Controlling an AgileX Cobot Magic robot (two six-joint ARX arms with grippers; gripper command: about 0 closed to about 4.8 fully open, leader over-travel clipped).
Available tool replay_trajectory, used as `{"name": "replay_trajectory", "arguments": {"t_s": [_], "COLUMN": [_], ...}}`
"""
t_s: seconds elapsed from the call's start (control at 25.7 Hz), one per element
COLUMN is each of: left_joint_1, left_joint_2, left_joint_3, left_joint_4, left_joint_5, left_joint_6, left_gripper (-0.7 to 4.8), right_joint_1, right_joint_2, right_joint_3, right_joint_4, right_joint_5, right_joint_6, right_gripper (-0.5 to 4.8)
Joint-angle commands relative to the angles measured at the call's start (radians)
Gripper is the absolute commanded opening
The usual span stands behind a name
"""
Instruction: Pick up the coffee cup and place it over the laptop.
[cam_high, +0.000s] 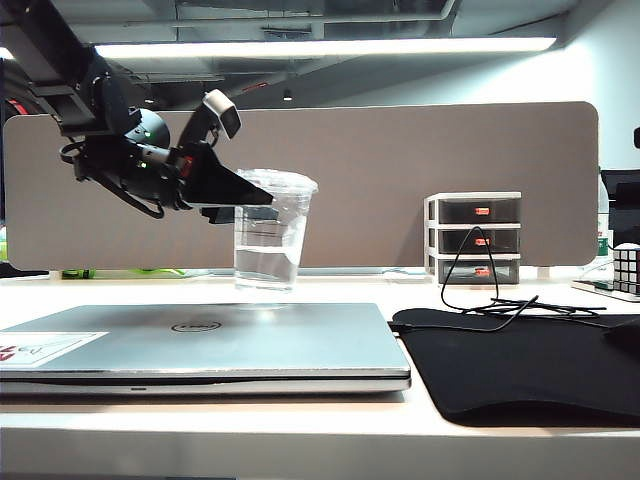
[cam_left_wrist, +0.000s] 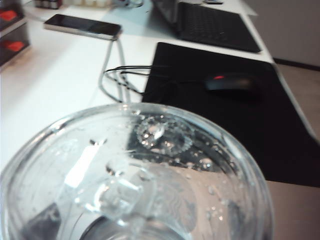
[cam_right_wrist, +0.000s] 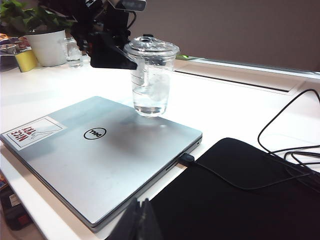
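The clear lidded coffee cup (cam_high: 270, 240) (cam_right_wrist: 149, 85) stands upright just beyond the closed silver laptop (cam_high: 250, 340) (cam_right_wrist: 100, 155), with a little water in it. My left gripper (cam_high: 262, 200) (cam_right_wrist: 131, 62) is closing on the cup just below its rim. One black finger lies along the near side of the cup's upper wall. In the left wrist view the cup's lid (cam_left_wrist: 150, 170) fills the frame from above and no fingers show. My right gripper (cam_right_wrist: 141, 204) is shut and empty, raised in front of the laptop and the mat.
A black mat (cam_high: 520, 370) (cam_right_wrist: 240, 200) lies right of the laptop, with a mouse (cam_left_wrist: 232, 82) and a looped cable (cam_high: 480, 290) on it. Small drawers (cam_high: 475, 238) stand at the back. A phone (cam_left_wrist: 82, 26) and a plant pot (cam_right_wrist: 47, 45) sit further off.
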Motion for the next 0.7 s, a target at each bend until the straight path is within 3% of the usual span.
{"name": "replay_trajectory", "arguments": {"t_s": [0.04, 0.19, 0.31, 0.47, 0.54, 0.7], "left_joint_1": [0.01, 0.013, 0.022, 0.026, 0.027, 0.03], "left_joint_2": [-0.017, -0.021, -0.022, -0.021, -0.02, -0.02], "left_joint_3": [0.005, 0.005, 0.005, 0.005, -0.001, -0.023], "left_joint_4": [-0.163, -0.34, -0.511, -0.758, -0.816, -0.874], "left_joint_5": [0.091, 0.103, 0.147, 0.177, 0.179, 0.218], "left_joint_6": [0.151, 0.314, 0.492, 0.764, 0.848, 0.917], "left_gripper": [3.97, 3.93, 3.63, 3.62, 3.62, 3.62], "right_joint_1": [0.002, 0.002, 0.002, 0.002, 0.002, 0.002], "right_joint_2": [0.0, 0.0, 0.0, 0.0, 0.0, 0.0], "right_joint_3": [-0.005, -0.005, -0.005, -0.005, -0.005, -0.005], "right_joint_4": [0.004, 0.005, 0.005, 0.005, 0.005, 0.005], "right_joint_5": [-0.004, -0.011, -0.019, -0.024, -0.023, -0.025], "right_joint_6": [0.0, 0.0, 0.0, 0.0, 0.0, 0.0], "right_gripper": [-0.06, -0.06, -0.06, -0.06, -0.06, -0.06]}}
